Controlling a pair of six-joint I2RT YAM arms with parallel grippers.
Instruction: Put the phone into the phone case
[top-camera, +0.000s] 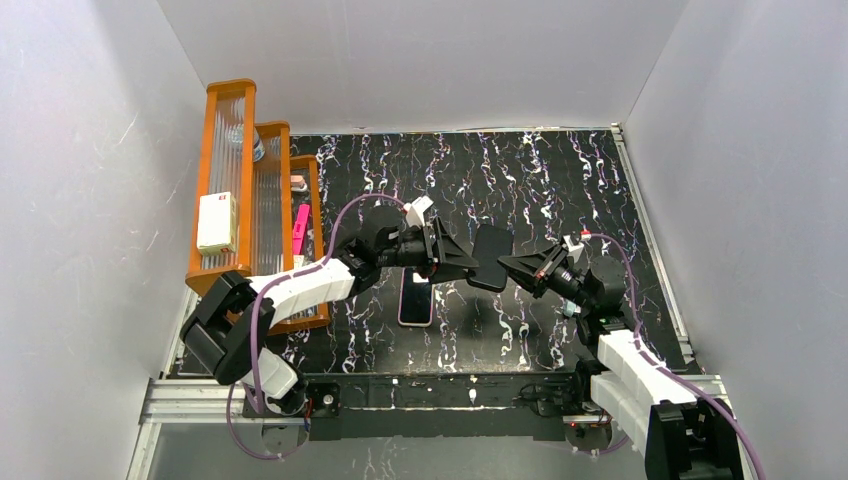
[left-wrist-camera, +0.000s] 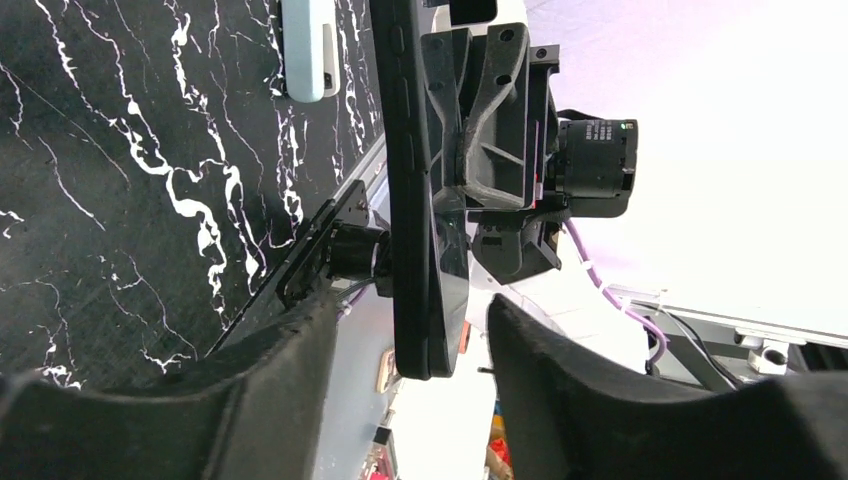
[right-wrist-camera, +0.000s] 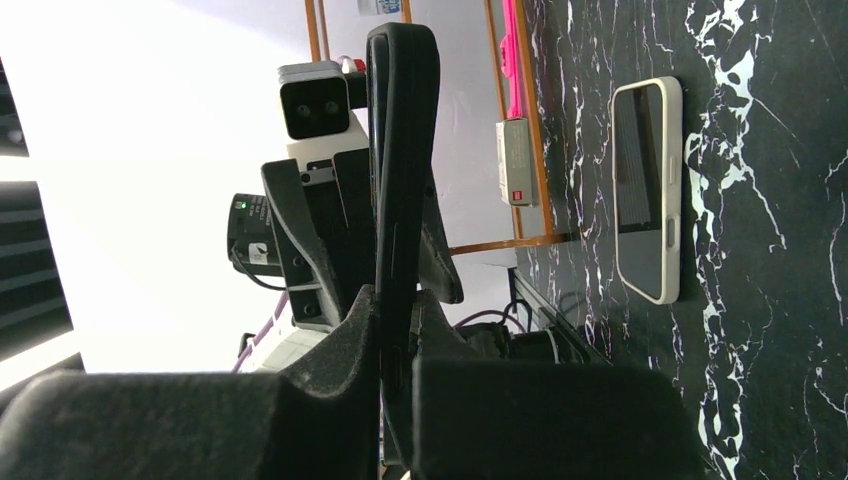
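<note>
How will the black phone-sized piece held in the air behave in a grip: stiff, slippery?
Probably stiff: the black phone-sized piece looks straight though the right pincer clamps only one end. Its smooth, thin edges may slip or twist, so the open left pincer around it seems prudent.

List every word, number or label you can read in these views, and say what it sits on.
Nothing is legible.
Label on the right arm's motor: print too small.
Sticker on the left arm's motor: blurred.
Red label on the white box on the orange rack: too small.
The black phone-sized piece in the right tool: no print visible.
</note>
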